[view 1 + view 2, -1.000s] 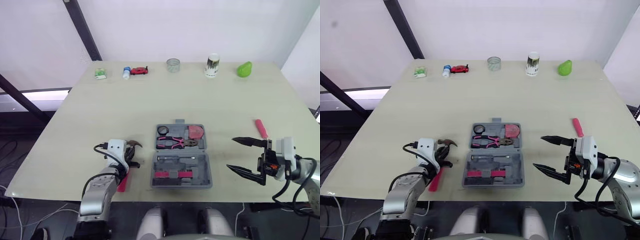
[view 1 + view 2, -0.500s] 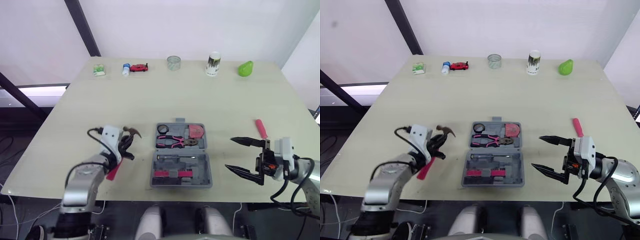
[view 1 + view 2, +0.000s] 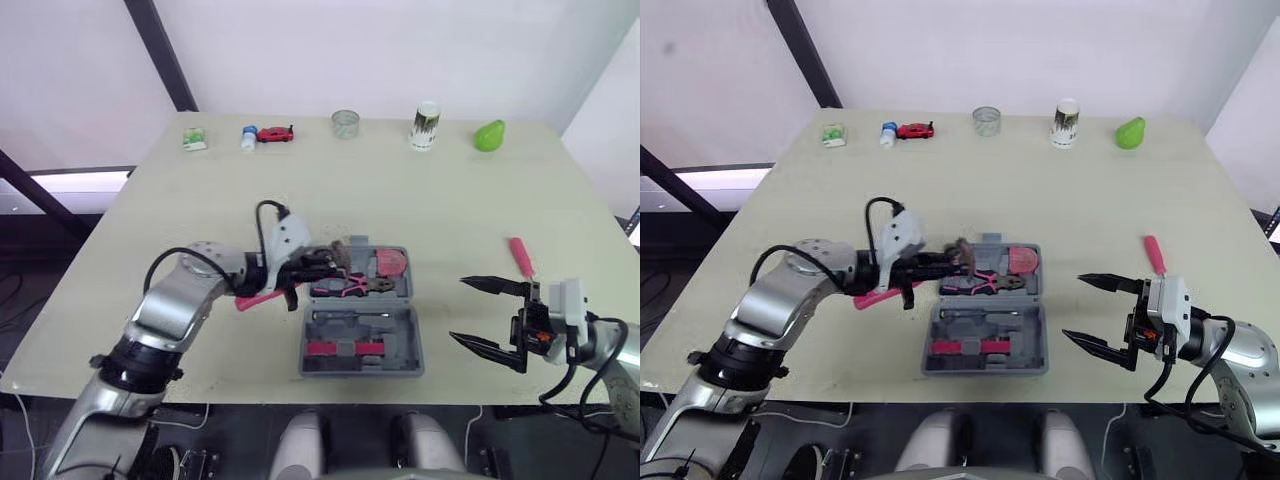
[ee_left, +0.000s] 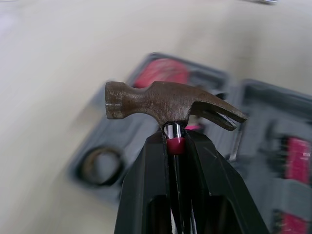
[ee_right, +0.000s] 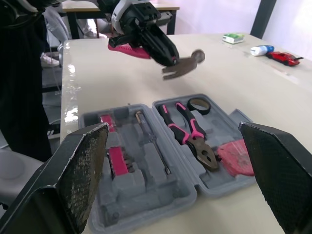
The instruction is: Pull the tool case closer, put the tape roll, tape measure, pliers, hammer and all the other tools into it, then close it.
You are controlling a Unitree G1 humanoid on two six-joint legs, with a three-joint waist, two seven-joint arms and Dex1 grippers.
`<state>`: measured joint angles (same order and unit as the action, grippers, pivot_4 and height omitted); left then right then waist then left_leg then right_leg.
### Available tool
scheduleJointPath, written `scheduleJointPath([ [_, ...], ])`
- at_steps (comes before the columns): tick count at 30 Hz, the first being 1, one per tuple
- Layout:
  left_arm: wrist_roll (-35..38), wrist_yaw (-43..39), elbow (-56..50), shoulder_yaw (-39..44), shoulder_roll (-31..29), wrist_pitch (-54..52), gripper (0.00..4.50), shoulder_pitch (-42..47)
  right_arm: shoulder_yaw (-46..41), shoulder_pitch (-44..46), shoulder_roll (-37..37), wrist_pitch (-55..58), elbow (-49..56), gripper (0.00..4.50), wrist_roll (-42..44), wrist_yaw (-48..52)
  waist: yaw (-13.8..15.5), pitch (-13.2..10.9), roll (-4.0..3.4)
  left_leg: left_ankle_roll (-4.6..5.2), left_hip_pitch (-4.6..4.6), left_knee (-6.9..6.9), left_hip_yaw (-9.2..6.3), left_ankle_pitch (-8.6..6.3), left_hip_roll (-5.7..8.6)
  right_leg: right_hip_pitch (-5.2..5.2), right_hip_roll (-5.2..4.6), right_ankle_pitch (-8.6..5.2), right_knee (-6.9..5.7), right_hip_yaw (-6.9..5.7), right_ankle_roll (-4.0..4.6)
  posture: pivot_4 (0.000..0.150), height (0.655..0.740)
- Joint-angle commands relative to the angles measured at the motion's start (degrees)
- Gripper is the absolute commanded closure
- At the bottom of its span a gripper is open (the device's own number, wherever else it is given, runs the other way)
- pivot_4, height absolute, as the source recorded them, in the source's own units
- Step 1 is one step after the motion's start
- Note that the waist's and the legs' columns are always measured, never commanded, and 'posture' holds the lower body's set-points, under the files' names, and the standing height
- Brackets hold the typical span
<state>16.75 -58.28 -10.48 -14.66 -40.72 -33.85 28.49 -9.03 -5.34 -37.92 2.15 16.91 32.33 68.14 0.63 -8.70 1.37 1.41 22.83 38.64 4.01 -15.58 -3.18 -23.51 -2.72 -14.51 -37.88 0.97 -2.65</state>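
Pale tabletop point(image 3: 200, 200) against a white wall, and the grey tool case point(image 3: 395, 330) lies open near the front edge. The left gripper point(image 3: 318, 264) is clamped on the hammer point(image 4: 165, 105) right under its head, holding it in the air by the case's far left corner. Pliers point(image 3: 350, 287), tape roll point(image 5: 197, 104) and tape measure point(image 3: 391, 264) already sit in the far half. The right gripper point(image 3: 458, 309) hangs spread wide and empty, off to the case's right. A pink-handled tool point(image 3: 522, 257) lies on the tabletop just beyond it.

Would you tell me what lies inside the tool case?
Pliers, tape roll, tape measure and a screwdriver. The hammer in the left pincer covers a far corner of the case from above.
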Motion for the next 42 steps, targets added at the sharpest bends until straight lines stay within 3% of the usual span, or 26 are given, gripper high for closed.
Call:
scheduleJointPath([
  [1, -2.5, -3.4, 1.5, -3.8, 1.3, 3.5, 4.47, 3.7, -0.9, 0.2, -0.5, -1.1, 1.6, 0.00, 0.6, 0.2, 0.1, 0.0, 0.00, 0.00, 0.00, 0.00, -0.03, 0.00, 0.00, -0.01, 0.03, 0.00, 0.00, -0.02, 0.00, 0.150, 0.7400],
  [7, -9.5, -5.9, 9.1, -13.4, 7.6, 4.8, 4.47, 12.6, -1.0, 0.7, -0.4, -1.9, 1.0, 0.00, 0.0, 0.3, 0.4, 0.0, 0.02, 0.00, 0.02, 0.04, -0.06, 0.00, 0.01, 0.01, 0.04, 0.00, -0.01, -0.04, 0.00, 0.150, 0.7400],
  [14, -10.6, -9.5, 12.2, -18.1, 13.4, -3.1, 4.47, 19.4, -2.3, -1.7, -0.5, -3.1, 1.2, 0.00, -0.3, 0.2, 0.0, 0.0, 0.03, 0.01, 0.09, 0.06, -0.14, 0.00, 0.04, -0.01, 0.08, -0.03, 0.01, 0.02, -0.04, 0.150, 0.7400],
  [23, -14.0, -13.0, 11.8, -23.8, 13.8, -1.4, 4.47, 18.8, -4.7, -5.0, -2.4, -3.5, 0.7, 0.00, 0.0, 1.0, 0.2, 0.0, 0.03, 0.01, 0.09, 0.07, -0.18, 0.00, 0.04, 0.00, 0.10, -0.03, -0.01, 0.03, -0.04, 0.150, 0.7400],
  [42, -18.9, -13.4, 13.9, -31.4, 18.4, -10.3, 4.47, 19.5, -6.9, -4.3, -3.2, -3.8, -0.4, 0.00, -0.3, 0.0, 0.2, 0.0, 0.02, 0.01, 0.08, 0.09, -0.21, 0.00, 0.04, 0.00, 0.10, -0.03, -0.05, 0.02, -0.03, 0.150, 0.7400],
])
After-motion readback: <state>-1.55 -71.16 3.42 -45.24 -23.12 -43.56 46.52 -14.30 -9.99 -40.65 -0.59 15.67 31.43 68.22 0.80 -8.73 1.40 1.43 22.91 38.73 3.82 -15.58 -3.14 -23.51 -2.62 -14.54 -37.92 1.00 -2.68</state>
